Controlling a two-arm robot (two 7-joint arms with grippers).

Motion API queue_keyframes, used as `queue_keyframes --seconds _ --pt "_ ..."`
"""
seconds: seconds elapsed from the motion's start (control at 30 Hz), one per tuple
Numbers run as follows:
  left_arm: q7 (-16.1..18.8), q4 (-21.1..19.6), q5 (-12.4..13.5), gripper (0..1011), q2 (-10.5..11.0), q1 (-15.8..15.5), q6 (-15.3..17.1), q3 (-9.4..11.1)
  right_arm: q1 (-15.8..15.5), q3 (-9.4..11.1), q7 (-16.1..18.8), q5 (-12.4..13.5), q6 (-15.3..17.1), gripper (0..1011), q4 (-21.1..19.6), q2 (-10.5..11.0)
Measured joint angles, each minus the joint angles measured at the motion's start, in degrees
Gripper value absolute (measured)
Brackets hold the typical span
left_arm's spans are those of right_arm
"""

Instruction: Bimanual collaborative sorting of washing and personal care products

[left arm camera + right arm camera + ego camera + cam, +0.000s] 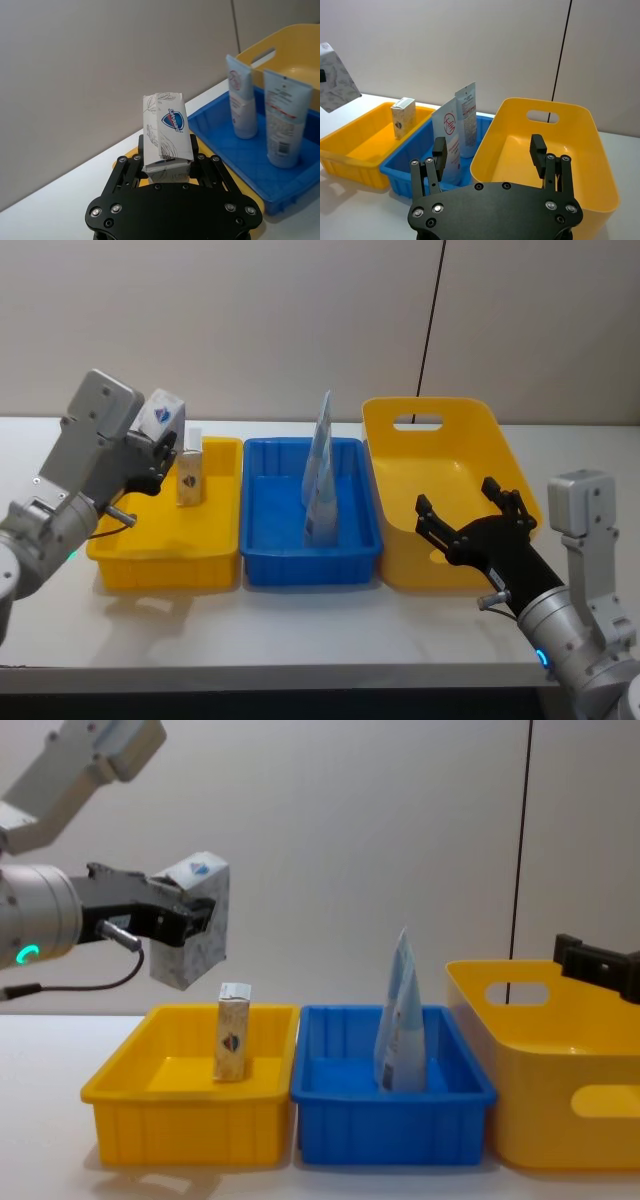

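Left gripper (192,917) clamps the pack (167,131).
Pack juts beyond the jaws, seemingly above the left bin (150,1130); right gripper (488,145) gapes empty.

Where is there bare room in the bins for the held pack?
Small yellow bin: bare in front of the tan carton, nearest the left gripper's pack. Large yellow bin: bare throughout. Pouches crowd the blue bin's middle.

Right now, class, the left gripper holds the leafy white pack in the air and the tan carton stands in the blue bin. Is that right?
No: the chest view shows the tan carton in the shallow yellow bin. The left gripper does hold the leafy white pack aloft.
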Motion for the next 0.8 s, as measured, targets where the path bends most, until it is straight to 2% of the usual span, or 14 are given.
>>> queue_keyframes --seconds 0.2,0.23,0.37,0.53,0.6,0.67,0.73,0.8 --pt "-5.4 -3.1 -1.5 387 2.9 0.4 -0.5 -0.1 0.0 0.0 0.0 0.0 0.0 1002 0.0 0.0" --pt "-5.4 -3.1 -1.5 387 2.9 0.4 -0.5 -0.1 0.0 0.0 0.0 0.0 0.0 1002 0.0 0.0" --pt "-9.6 -5.1 -2.9 387 5.4 0.4 -0.4 -0.1 0.0 0.0 0.0 0.0 0.0 1002 0.0 0.0" --pt "-14.3 -7.0 -4.4 387 7.8 -0.1 0.4 0.1 0.0 0.0 0.0 0.0 0.0 1002 0.0 0.0" --pt "-17.1 -8.2 -5.5 387 9.4 -0.3 1.1 0.2 0.0 0.0 0.0 0.0 0.0 1002 0.0 0.0" --pt "-17.7 -8.6 -5.8 387 9.8 -0.4 1.3 0.3 0.0 0.0 0.0 0.0 0.0 1002 0.0 0.0" --pt "-20.4 -9.7 -7.0 387 11.2 -0.5 1.9 0.3 0.0 0.0 0.0 0.0 0.0 1002 0.0 0.0" --pt "-21.5 -10.2 -7.6 387 11.8 -0.5 2.1 0.4 0.0 0.0 0.0 0.0 0.0 1002 0.0 0.0"
